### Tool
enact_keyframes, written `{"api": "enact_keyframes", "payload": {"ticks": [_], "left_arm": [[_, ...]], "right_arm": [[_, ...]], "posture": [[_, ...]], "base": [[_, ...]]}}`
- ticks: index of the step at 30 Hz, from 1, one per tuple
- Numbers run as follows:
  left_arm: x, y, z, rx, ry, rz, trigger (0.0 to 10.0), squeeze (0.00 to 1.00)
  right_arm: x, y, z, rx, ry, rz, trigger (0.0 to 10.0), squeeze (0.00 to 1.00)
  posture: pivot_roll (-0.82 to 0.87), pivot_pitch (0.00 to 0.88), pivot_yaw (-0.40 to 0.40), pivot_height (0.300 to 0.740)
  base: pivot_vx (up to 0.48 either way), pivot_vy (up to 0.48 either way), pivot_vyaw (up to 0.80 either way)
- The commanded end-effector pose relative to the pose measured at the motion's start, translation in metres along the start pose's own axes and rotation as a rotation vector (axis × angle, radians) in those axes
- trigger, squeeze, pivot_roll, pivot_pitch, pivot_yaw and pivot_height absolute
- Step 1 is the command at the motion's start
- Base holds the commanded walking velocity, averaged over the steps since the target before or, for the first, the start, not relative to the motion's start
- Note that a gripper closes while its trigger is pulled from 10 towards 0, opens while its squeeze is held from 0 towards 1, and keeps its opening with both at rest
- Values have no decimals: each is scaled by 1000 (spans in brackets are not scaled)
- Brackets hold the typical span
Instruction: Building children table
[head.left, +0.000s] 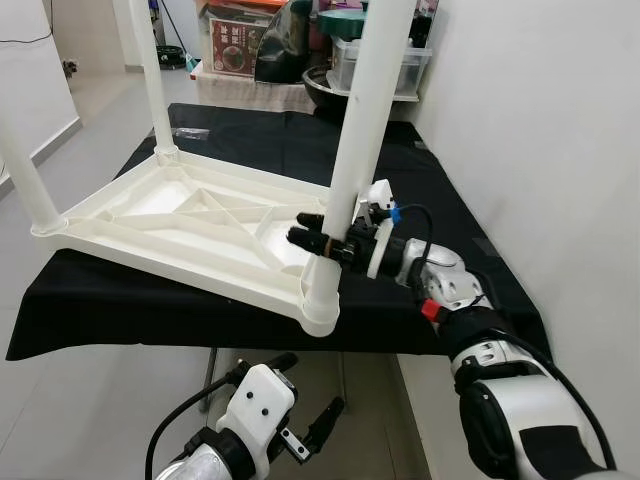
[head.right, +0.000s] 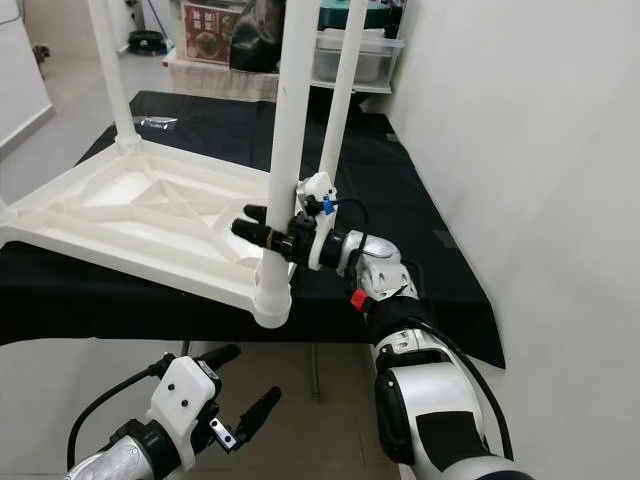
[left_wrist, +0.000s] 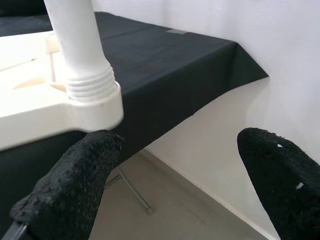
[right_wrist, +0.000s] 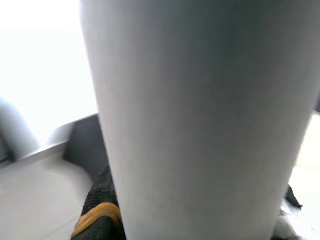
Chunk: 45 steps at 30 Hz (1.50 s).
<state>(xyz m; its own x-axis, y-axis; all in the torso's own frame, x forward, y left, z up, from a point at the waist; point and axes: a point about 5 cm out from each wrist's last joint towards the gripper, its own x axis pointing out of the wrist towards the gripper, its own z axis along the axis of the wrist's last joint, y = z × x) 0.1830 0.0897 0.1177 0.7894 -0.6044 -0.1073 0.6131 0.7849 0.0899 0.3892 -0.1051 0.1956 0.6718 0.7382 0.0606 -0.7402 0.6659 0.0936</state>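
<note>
the white plastic children's table (head.left: 190, 225) lies upside down on a black-draped worktable (head.left: 440, 190), legs pointing up. the right gripper (head.left: 318, 240) has its black fingers pinched around the near right white tubular leg (head.left: 352, 150), just above its socket at the corner. the left gripper (head.left: 305, 415) is at about table-top height, just off the worktable's near edge, fingers spread apart and holding nothing.
</note>
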Motion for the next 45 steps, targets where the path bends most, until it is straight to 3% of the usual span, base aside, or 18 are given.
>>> {"api": "enact_keyframes", "payload": {"ticks": [1,2,3,4,7,14,15,17,18,23,24,26,29,31,33,38,40,45], "left_arm": [[1,-2,-1,6,1,-8,10000,0],[1,-2,-1,6,1,-8,10000,0],[2,-2,-2,5,2,-16,10000,0],[2,-2,-2,5,2,-16,10000,0],[4,-2,-2,9,2,-26,10000,0],[5,-1,-1,15,1,-24,10000,0],[4,0,-1,20,1,-18,10000,0],[4,0,-1,21,1,-16,10000,0],[4,1,-1,21,1,-15,10000,0],[3,1,-1,20,0,-13,10000,0],[4,1,-1,19,0,-13,10000,0],[4,1,-1,19,0,-13,10000,0],[5,2,-1,17,-1,-15,10000,0],[6,2,-1,16,-3,-15,10000,0],[7,2,-1,16,-4,-14,10000,0],[8,2,-1,17,-5,-13,10000,0],[8,2,0,21,-9,-13,10000,0],[7,1,1,23,-9,-15,10000,0]], "right_arm": [[-14,-26,-8,6,40,-410,0,0],[-14,-26,-8,6,40,-410,0,0],[-34,-41,-17,-18,75,-737,0,0],[-34,-41,-17,-18,75,-737,0,0],[-59,-46,-18,-40,56,-1098,0,0],[-59,-31,-23,36,20,-1250,0,0],[-38,-16,-24,98,-18,-1192,10000,0],[-30,-12,-23,115,-36,-1152,10000,0],[-23,-8,-21,116,-57,-1122,10000,1000],[-22,-7,-10,67,-111,-1123,10000,1000],[-23,-9,-4,71,-155,-1056,10000,0],[-24,-10,1,75,-183,-1010,10000,0],[-28,-18,7,40,-227,-779,10000,0],[-38,-27,7,32,-164,-468,10000,0],[-42,-29,7,40,-136,-354,10000,0],[-43,-21,3,29,-7,-55,10000,0],[-42,1,1,7,57,273,10000,0],[-36,10,-4,-20,110,404,10000,0]], "posture": [[157,0,-133,740],[157,0,-133,740],[145,0,-125,740],[145,0,-125,740],[144,0,-121,740],[154,0,-120,740],[159,0,-125,740],[159,0,-125,740],[158,0,-124,740],[153,0,-124,740],[153,0,-125,740],[153,0,-125,740],[145,0,-119,740],[146,0,-125,740],[145,0,-126,740],[154,0,-134,740],[162,0,-135,740],[168,0,-136,740]], "base": [[0,0,0],[0,0,0],[0,0,0],[0,0,0],[0,0,0],[0,0,0],[0,0,0],[0,0,0],[0,0,0],[0,0,0],[0,0,0],[0,0,0],[0,0,0],[0,0,0],[0,0,0],[0,0,0],[0,0,0],[0,0,0]]}}
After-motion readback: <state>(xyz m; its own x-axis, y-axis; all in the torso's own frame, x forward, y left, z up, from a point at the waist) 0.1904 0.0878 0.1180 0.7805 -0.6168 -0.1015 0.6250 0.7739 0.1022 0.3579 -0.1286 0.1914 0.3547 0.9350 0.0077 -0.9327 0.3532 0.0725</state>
